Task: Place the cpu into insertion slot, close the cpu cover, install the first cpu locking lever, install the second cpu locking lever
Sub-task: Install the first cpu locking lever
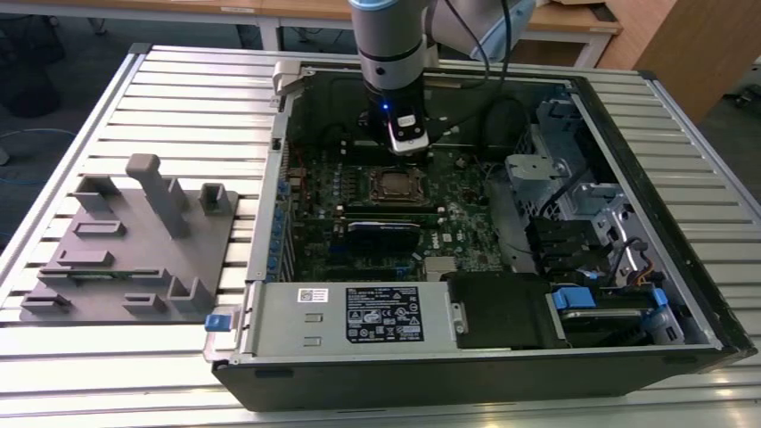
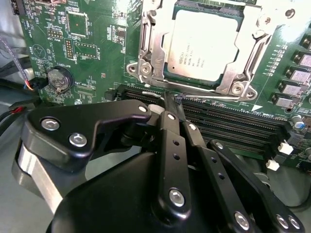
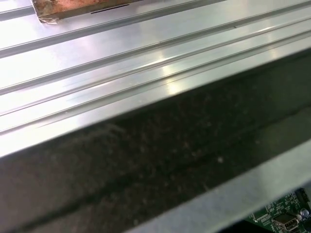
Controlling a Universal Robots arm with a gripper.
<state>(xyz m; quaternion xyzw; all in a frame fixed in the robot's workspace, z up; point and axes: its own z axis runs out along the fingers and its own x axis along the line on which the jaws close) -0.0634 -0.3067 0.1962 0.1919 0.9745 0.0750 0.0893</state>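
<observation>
The cpu (image 2: 206,43), a pale silvery square chip, lies in the insertion slot (image 1: 393,185) on the green motherboard. The cpu cover (image 2: 155,48), a silvery frame, lies flat around the chip. A thin metal lever (image 2: 204,92) runs along the socket's edge nearest the gripper. My gripper (image 2: 173,99) hangs just beside that edge, over the black memory slots. Its black fingers (image 2: 167,128) meet at the tips, which touch or nearly touch the lever's end. In the exterior view the gripper (image 1: 405,143) stands inside the open computer case, just behind the socket.
The open computer case (image 1: 666,294) lies on a ribbed metal table (image 1: 178,98). A grey fixture block (image 1: 131,241) sits at the exterior view's left. Cables and drive cages (image 1: 571,205) crowd the case at the exterior view's right. The case's dark wall (image 3: 146,165) shows in the first wrist view.
</observation>
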